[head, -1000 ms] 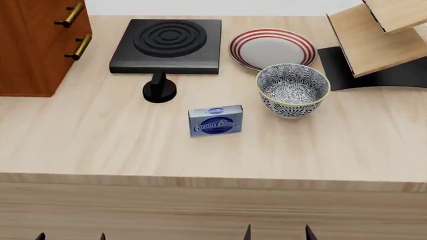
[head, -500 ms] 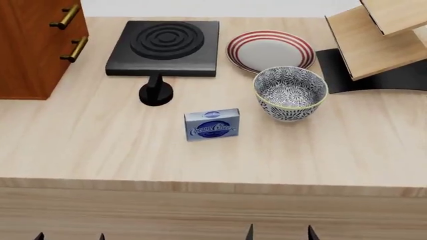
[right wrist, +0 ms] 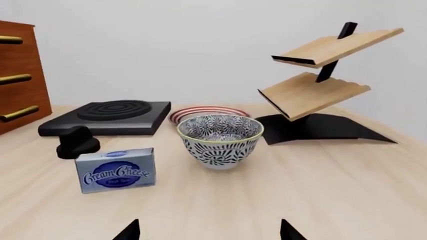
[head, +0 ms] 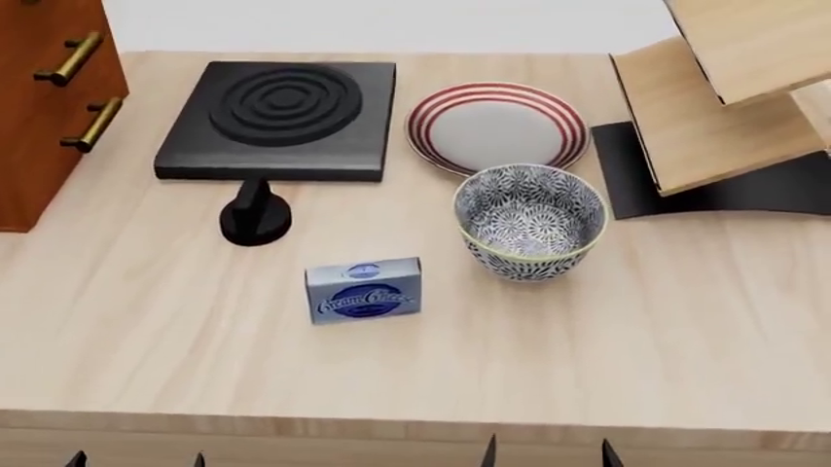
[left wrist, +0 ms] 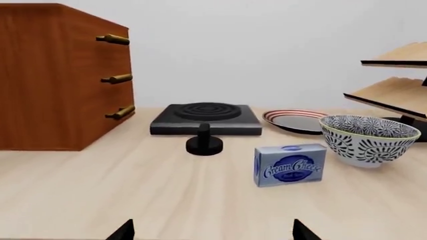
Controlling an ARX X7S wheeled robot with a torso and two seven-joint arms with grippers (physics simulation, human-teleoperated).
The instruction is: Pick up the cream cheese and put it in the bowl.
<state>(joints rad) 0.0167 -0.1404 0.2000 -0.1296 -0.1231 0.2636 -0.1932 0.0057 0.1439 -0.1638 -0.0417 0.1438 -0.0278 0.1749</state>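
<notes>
Wooden counter (head: 675, 331): cream cheese (head: 364, 290) upright near bowl (head: 530, 222). Both grippers apart, empty, well short. Risk: careless approach topples box or nudges bowl.

The cream cheese (head: 364, 290) is a small silver-grey box with a blue oval label, standing on its long edge near the table's front edge. The bowl (head: 531, 222), deep, round, blue-and-white patterned with a yellow-green band, sits upright and empty, nearby, farther back.
</notes>
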